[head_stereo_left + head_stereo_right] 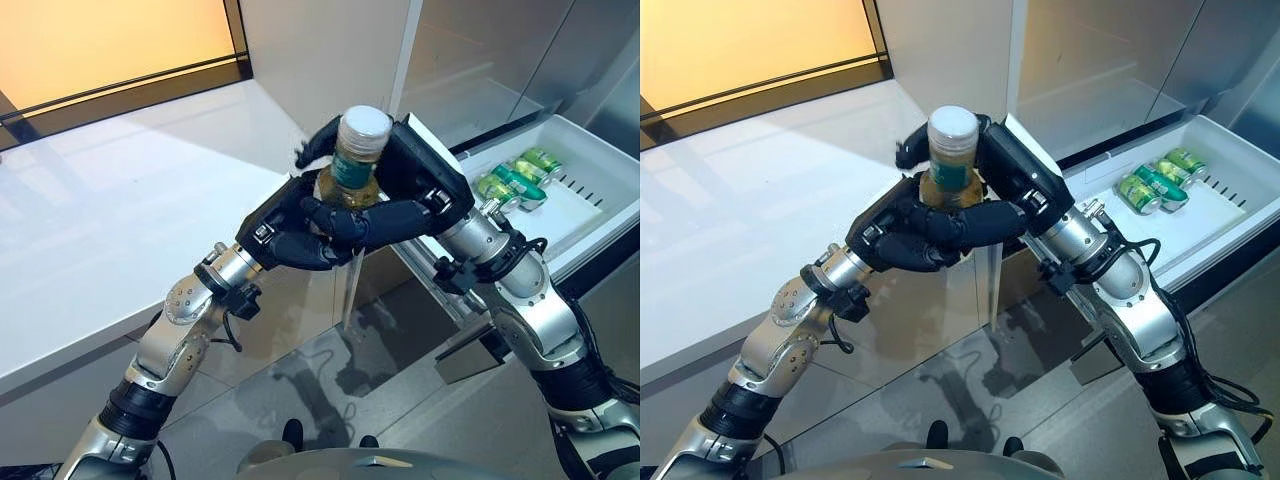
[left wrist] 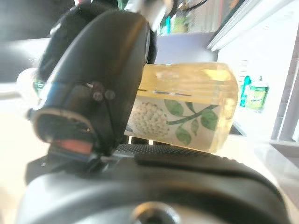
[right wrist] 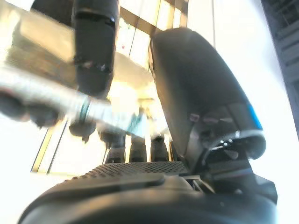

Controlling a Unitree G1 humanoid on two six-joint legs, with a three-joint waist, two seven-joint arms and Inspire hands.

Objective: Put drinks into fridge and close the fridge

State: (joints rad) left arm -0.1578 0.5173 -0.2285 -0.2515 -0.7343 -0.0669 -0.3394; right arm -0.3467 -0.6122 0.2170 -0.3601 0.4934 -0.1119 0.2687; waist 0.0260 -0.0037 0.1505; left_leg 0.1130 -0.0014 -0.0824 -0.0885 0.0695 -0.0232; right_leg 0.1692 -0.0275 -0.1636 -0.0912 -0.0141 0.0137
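A clear, glossy plastic bottle (image 1: 356,165) with pale yellow liquid is capped by a smooth, whitish translucent lid (image 1: 365,122); a printed film label (image 2: 168,122) with white flowers and green leaves is seen on its flat side. The left hand (image 1: 300,235) and right hand (image 1: 425,175) are cased in dark, semi-gloss plastic, with a finely dotted, rubbery texture on the palm pad (image 2: 187,156). The tabletop (image 1: 120,230) is finished in smooth, glossy white. The fridge drawer (image 1: 600,215) is moulded in smooth white plastic, and shiny green cans (image 1: 515,180) lie in it. The floor (image 1: 330,390) is polished grey and reflective.
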